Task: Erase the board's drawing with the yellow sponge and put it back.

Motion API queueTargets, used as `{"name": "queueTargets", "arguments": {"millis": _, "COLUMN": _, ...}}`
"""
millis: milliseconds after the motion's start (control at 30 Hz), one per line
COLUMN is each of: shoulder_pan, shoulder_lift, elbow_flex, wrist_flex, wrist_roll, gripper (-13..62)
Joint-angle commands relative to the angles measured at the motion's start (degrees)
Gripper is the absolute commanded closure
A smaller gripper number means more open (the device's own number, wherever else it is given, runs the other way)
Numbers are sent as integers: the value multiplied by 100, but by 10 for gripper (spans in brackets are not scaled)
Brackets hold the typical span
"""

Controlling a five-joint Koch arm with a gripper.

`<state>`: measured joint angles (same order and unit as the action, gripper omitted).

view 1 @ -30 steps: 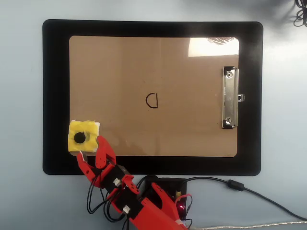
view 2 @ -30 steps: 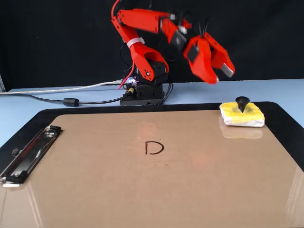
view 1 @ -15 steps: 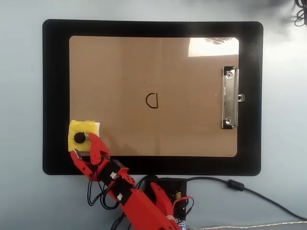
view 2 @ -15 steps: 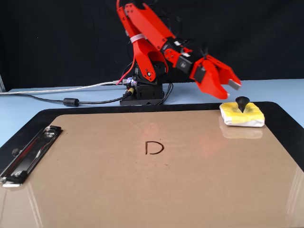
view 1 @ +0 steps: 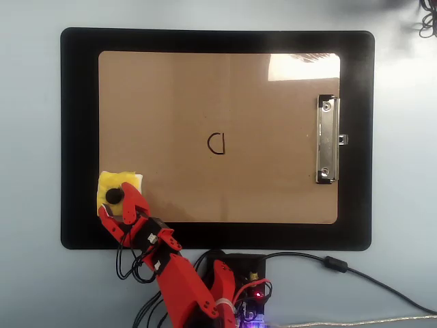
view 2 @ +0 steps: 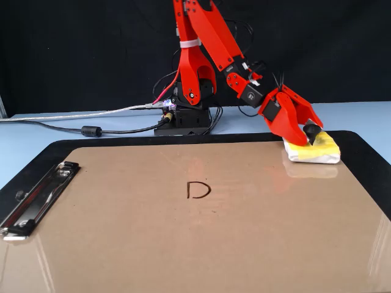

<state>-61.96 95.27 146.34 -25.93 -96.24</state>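
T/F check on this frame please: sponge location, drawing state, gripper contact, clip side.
1. The yellow sponge sits at a corner of the board. True.
2. The drawing is already erased. False: the D outline is intact mid-board.
3. The gripper is at the sponge's black knob. True.
4. In the overhead view the metal clip is on the board's left edge. False: it is on the right edge.
5. The sponge lies over the drawing. False: they are well apart.

Board [view 1: 273, 184] bare btwn sponge [view 1: 130, 182], drawing [view 1: 216, 143].
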Motion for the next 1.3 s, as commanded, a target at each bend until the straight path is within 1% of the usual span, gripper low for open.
{"name": "queueTargets", "arguments": {"millis": 0, "shoulder_pan": -35, "shoulder_lift": -132, "elbow_flex": -167, "wrist_flex": -905, "wrist_roll": 44, "gripper": 157}}
{"name": "queueTargets", "arguments": {"millis": 100, "shoulder_pan": -35, "shoulder_lift": -352, "elbow_flex": -167, "wrist_flex": -1213, "wrist_roll": 167, "gripper": 166}}
{"name": "queueTargets", "arguments": {"millis": 167, "shoulder_pan": -18, "shoulder_lift": -404, "elbow_flex": -167, "wrist_flex": -1248, "wrist_roll": 246, "gripper": 207}}
{"name": "queueTargets", "arguments": {"millis": 267, "shoulder_pan": 132, "shoulder_lift": -404, "elbow_flex": -105, "wrist_flex": -1257, "wrist_roll": 439, "gripper": 316}}
{"name": "queueTargets", "arguments": {"millis": 433, "shoulder_pan": 413, "shoulder_lift": -387, "elbow_flex": 18, "wrist_flex": -1283, "wrist_roll": 501, "gripper": 460}}
{"name": "queueTargets", "arguments": {"millis": 533, "shoulder_pan": 571, "shoulder_lift": -378, "elbow_flex": 53, "wrist_flex": -1327, "wrist_roll": 510, "gripper": 577}}
{"name": "queueTargets", "arguments": {"millis": 733, "shoulder_pan": 668, "shoulder_lift": -246, "elbow_flex": -9, "wrist_flex": -1301, "wrist_roll": 448, "gripper": 576}}
{"name": "queueTargets", "arguments": {"millis": 800, "shoulder_pan": 703, "shoulder_lift": 79, "elbow_flex": -18, "wrist_flex": -1239, "wrist_roll": 439, "gripper": 576}}
{"name": "queueTargets", "arguments": {"millis": 867, "shoulder_pan": 905, "shoulder_lift": 721, "elbow_flex": -35, "wrist_flex": -703, "wrist_roll": 299, "gripper": 576}}
{"name": "queueTargets", "arguments": {"millis": 933, "shoulder_pan": 1257, "shoulder_lift": 1450, "elbow_flex": -79, "wrist_flex": 325, "wrist_roll": -9, "gripper": 576}}
{"name": "queueTargets", "arguments": {"millis": 1000, "shoulder_pan": 1608, "shoulder_lift": 2435, "elbow_flex": -404, "wrist_flex": 2021, "wrist_roll": -185, "gripper": 576}}
{"name": "queueTargets", "arguments": {"millis": 1100, "shoulder_pan": 2057, "shoulder_lift": 3480, "elbow_flex": -1020, "wrist_flex": 4526, "wrist_roll": -185, "gripper": 576}}
{"name": "queueTargets", "arguments": {"millis": 1133, "shoulder_pan": 2408, "shoulder_lift": 3709, "elbow_flex": -1266, "wrist_flex": 5423, "wrist_roll": -141, "gripper": 577}}
{"name": "queueTargets", "arguments": {"millis": 1167, "shoulder_pan": 2786, "shoulder_lift": 3735, "elbow_flex": -1450, "wrist_flex": 5933, "wrist_roll": -105, "gripper": 577}}
{"name": "queueTargets", "arguments": {"millis": 1267, "shoulder_pan": 3902, "shoulder_lift": 3709, "elbow_flex": -1617, "wrist_flex": 6223, "wrist_roll": 360, "gripper": 577}}
